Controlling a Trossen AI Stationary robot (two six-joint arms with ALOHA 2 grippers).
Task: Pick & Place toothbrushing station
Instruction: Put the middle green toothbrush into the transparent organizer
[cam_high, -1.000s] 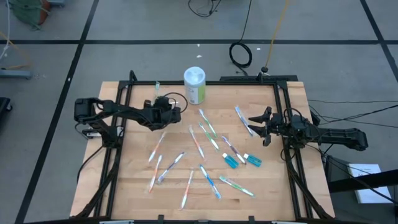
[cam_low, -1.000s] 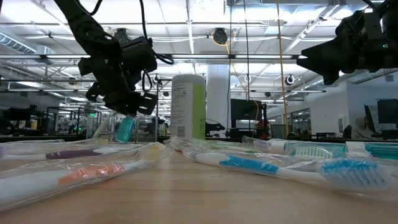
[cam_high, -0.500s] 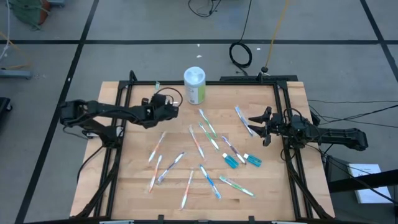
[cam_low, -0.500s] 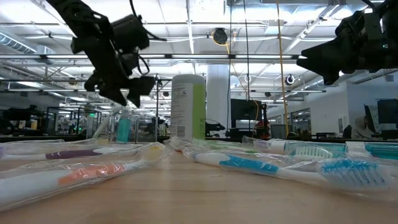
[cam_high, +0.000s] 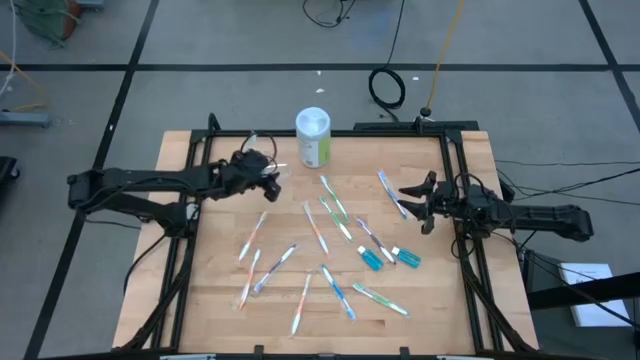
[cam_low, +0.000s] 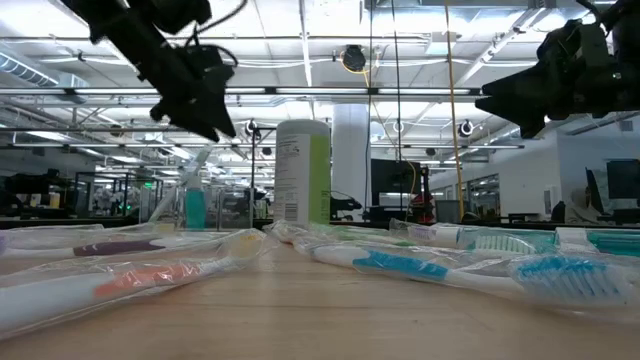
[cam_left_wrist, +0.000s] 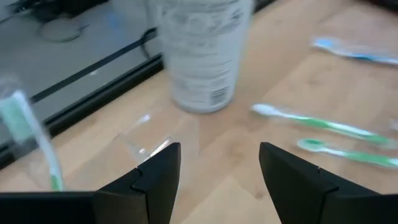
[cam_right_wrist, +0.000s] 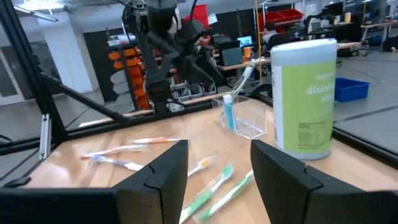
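**Both pincers empty above the desk**

High view: the left pincer (cam_high: 268, 172) hovers upper left beside the clear cup (cam_high: 252, 143); the right pincer (cam_high: 412, 199) waits at right, spread wide.

Left wrist view: fingers (cam_left_wrist: 158, 177) wide apart, holding nothing.

Right wrist view: the cup (cam_right_wrist: 240, 116) holds a blue tube (cam_right_wrist: 229, 112) and a toothbrush (cam_right_wrist: 244, 74).

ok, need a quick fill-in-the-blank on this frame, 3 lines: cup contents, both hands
1. The clear cup holds a green toothbrush and one small ____ tube.
2. The left hand is open and holds ____.
3. The white and green canister stands ____ beside the cup.
4. The right hand waits open near the table's ____ edge.

Missing words: blue; nothing; upright; right
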